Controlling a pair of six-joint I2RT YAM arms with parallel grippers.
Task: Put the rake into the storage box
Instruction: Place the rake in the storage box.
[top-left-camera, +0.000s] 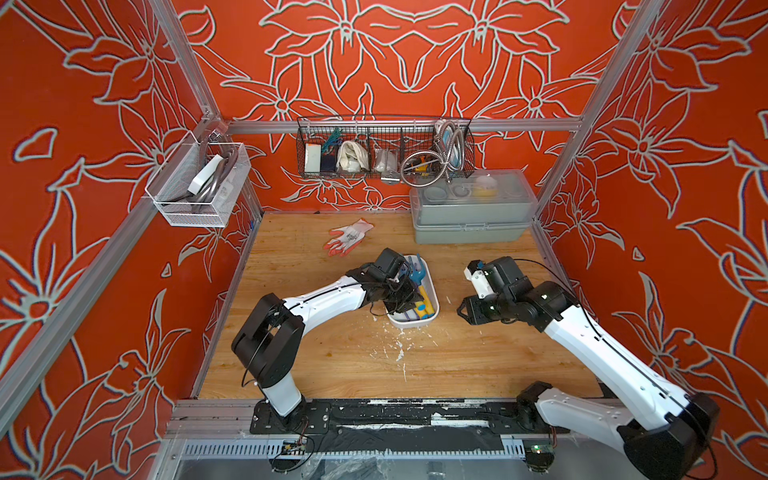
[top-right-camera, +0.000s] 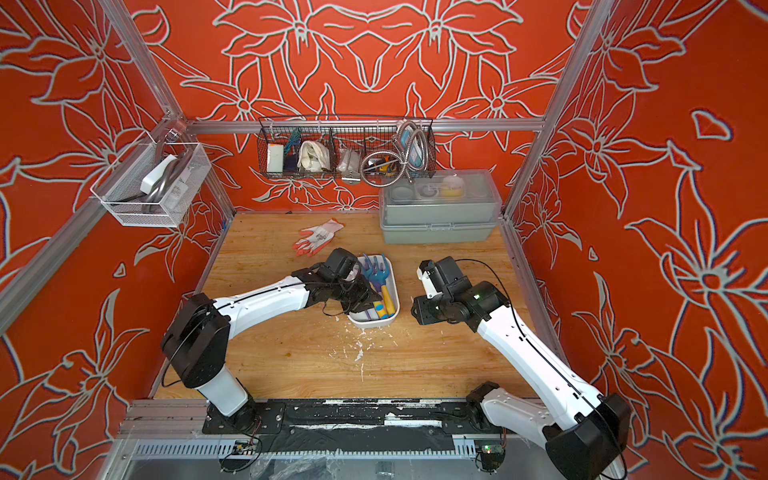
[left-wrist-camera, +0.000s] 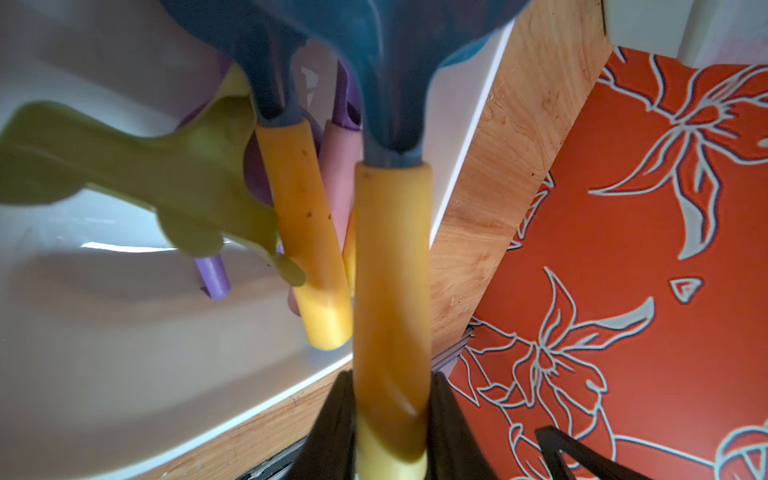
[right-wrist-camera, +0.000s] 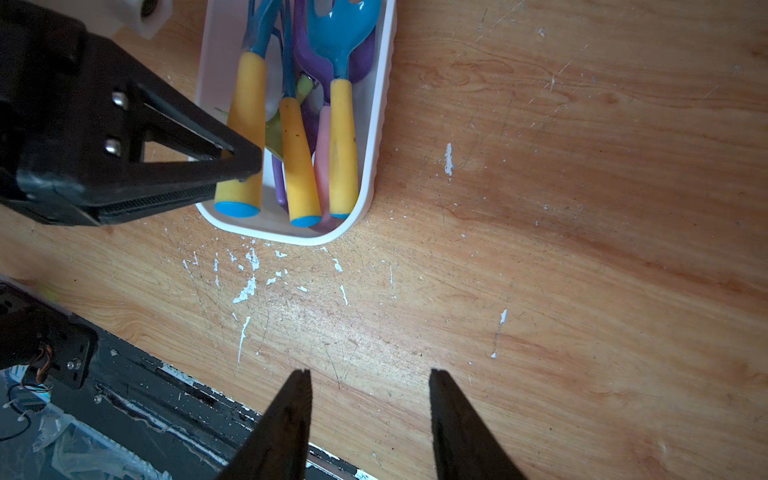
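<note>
The rake (left-wrist-camera: 390, 249) was down inside the storage box (right-wrist-camera: 376, 158) in the middle of the counter (right-wrist-camera: 582, 208), its yellow handle clamped in the left tool (left-wrist-camera: 392, 399), so only the release seemed left, while the right tool (right-wrist-camera: 370, 374) hung open and empty beside the box.

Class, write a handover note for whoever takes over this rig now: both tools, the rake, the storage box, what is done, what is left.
Left tool: shut on the rake, at its yellow handle.
Right tool: open, empty, above the bare table beside the storage box.
Rake: over the box, beside other implements lying in it; unclear whether it rests there.
Done: rake grasped, brought to the box. Left: release, withdraw.
</note>
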